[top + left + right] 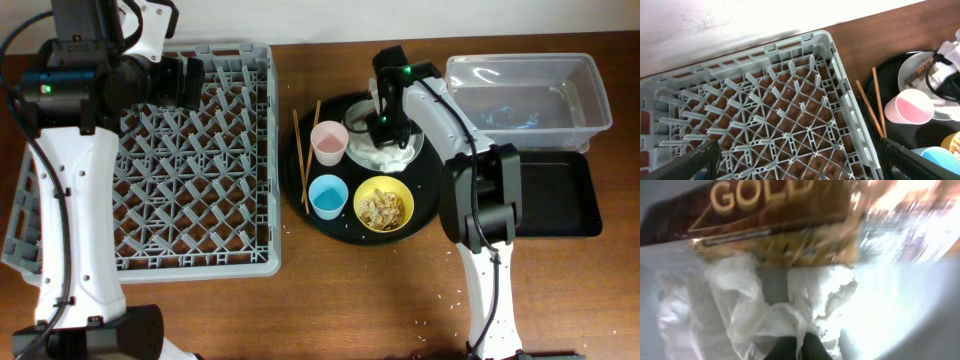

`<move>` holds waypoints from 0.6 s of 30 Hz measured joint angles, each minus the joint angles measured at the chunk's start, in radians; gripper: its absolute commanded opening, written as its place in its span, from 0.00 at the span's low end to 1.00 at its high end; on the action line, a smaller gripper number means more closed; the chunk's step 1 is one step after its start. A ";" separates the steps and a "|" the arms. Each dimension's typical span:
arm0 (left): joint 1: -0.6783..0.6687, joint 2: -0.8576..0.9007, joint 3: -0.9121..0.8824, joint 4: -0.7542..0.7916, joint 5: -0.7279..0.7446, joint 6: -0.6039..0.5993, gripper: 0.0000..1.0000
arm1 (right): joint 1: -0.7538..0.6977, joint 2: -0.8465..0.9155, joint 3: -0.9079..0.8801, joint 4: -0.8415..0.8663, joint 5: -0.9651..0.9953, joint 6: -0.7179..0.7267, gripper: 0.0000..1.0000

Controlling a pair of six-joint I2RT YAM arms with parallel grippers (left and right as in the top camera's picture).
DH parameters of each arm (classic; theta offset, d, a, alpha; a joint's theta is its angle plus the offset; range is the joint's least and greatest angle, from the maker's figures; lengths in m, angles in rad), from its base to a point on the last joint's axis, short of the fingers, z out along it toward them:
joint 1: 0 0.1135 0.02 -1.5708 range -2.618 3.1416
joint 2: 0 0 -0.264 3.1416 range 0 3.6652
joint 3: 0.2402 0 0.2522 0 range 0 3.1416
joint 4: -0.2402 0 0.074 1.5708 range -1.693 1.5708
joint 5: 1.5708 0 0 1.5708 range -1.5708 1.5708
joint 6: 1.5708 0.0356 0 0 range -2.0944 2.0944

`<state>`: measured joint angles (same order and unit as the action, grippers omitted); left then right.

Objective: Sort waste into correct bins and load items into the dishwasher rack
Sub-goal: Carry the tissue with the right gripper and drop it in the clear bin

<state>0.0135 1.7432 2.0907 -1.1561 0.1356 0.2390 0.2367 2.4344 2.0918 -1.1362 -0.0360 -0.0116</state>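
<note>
1. The crumpled napkin (765, 315) sits on the plate (368, 152), against a gold wrapper (770, 215) (its "GOLD" lettering reads only from the right wrist).
2. The right gripper (797, 350) is pinched shut on the napkin.
3. The left gripper (800, 157) gapes over the rack (150, 170) near its far corner; chopsticks (300, 150) lie just past its edge.

On the wooden table (350, 300): one grey dishwasher rack (272, 150), two wooden chopsticks (299, 150), two small cups, a pink cup (329, 142) and a light-blue cup (328, 196), one yellow bowl (358, 203) with one heap of beige-brown food scraps (386, 208), one pale round plate (907, 75), one round black tray (345, 225), one clear plastic tub (600, 100), one shallow black rectangular tray (560, 200), one gold-brown wrapper (770, 215), and crumpled white paper napkins (750, 305) too bunched to count.
</note>
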 measured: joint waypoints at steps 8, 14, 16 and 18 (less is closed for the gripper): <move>0.000 0.000 0.000 0.000 0.000 0.000 0.99 | 0.002 0.011 0.232 -0.288 -0.047 0.011 0.04; 0.000 0.000 0.000 0.000 0.000 0.000 0.99 | 0.003 0.013 0.444 -0.472 -0.101 0.013 0.04; 0.000 0.000 0.000 0.000 0.000 0.000 0.99 | 0.002 0.013 0.545 -0.523 -0.114 0.013 0.04; 0.000 0.000 0.000 0.000 0.000 0.000 0.99 | -0.003 0.013 0.629 -0.548 -0.120 0.020 0.04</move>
<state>0.0135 1.7432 2.0907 -1.1561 0.1356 0.2390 0.2333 2.4474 2.7205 -1.6840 -0.1558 0.0082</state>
